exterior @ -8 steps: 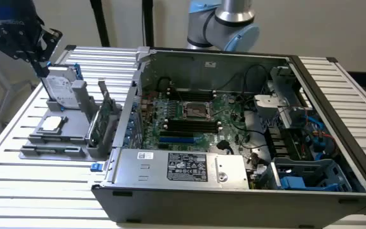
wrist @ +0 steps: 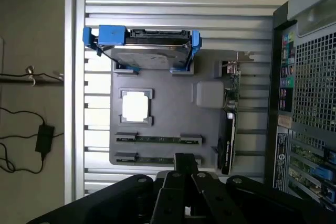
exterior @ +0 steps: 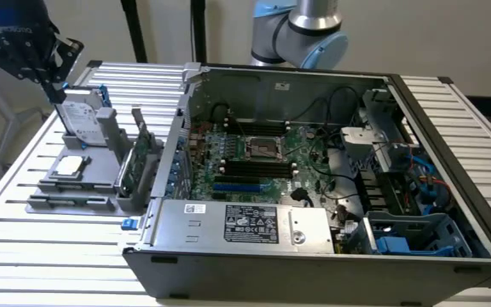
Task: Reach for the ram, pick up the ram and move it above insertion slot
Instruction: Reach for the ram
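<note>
1. The gripper (exterior: 54, 83) is closed, but it doesn't look to be carrying anything. It hangs high at the exterior view's left, well above the grey tray (exterior: 100, 176) on the slatted surface (exterior: 49, 256).
2. The ram (exterior: 73, 187) stands on its long edge at the tray's near end, below the gripper and apart from it. Its long axis runs along the tray's front edge, roughly across the exterior view from left to right. A second stick (exterior: 66, 202) stands parallel just beside it. In the wrist view the gripper (wrist: 185, 167) sits over that same end of the tray, with the ram (wrist: 157, 139) just past its tip.
3. The neighbours are a processor chip (exterior: 68, 165) just behind, an upright hard drive (exterior: 82, 118) at the far end, and a taller expansion card (exterior: 139, 157) standing to the exterior view's right. I'd say the free room is straight up.
4. The insertion slots (exterior: 258, 168) sit on the motherboard (exterior: 314, 150) inside the open case (exterior: 314, 281), well apart. The card and the case wall stand in between.
</note>
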Controlling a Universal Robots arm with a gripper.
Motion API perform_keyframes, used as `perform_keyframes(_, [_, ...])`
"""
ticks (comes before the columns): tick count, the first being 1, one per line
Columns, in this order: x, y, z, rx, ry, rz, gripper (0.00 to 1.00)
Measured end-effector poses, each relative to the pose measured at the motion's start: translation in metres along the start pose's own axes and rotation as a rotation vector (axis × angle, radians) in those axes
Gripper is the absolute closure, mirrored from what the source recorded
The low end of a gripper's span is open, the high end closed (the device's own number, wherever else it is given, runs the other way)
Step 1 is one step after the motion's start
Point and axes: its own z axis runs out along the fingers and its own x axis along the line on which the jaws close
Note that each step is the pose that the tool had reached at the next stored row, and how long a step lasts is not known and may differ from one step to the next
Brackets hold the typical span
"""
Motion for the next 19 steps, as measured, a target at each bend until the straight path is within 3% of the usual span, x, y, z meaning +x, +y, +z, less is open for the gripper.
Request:
perform_keyframes(6, [0.000, -0.0009, 0.0001, 0.0001, 0.0006, 0.001, 0.89])
perform_keyframes(9, [0.001, -0.0096, 0.0008, 0.0001, 0.0010, 0.001, 0.89])
perform_keyframes(13, [0.002, -0.0206, 0.0029, 0.0000, 0.0116, 0.002, 0.89])
perform_keyframes(17, [0.004, -0.0264, 0.0061, -0.0001, 0.0219, 0.001, 0.89])
perform_keyframes(19, [0.006, -0.0278, 0.0079, -0.0001, 0.0240, 0.000, 0.89])
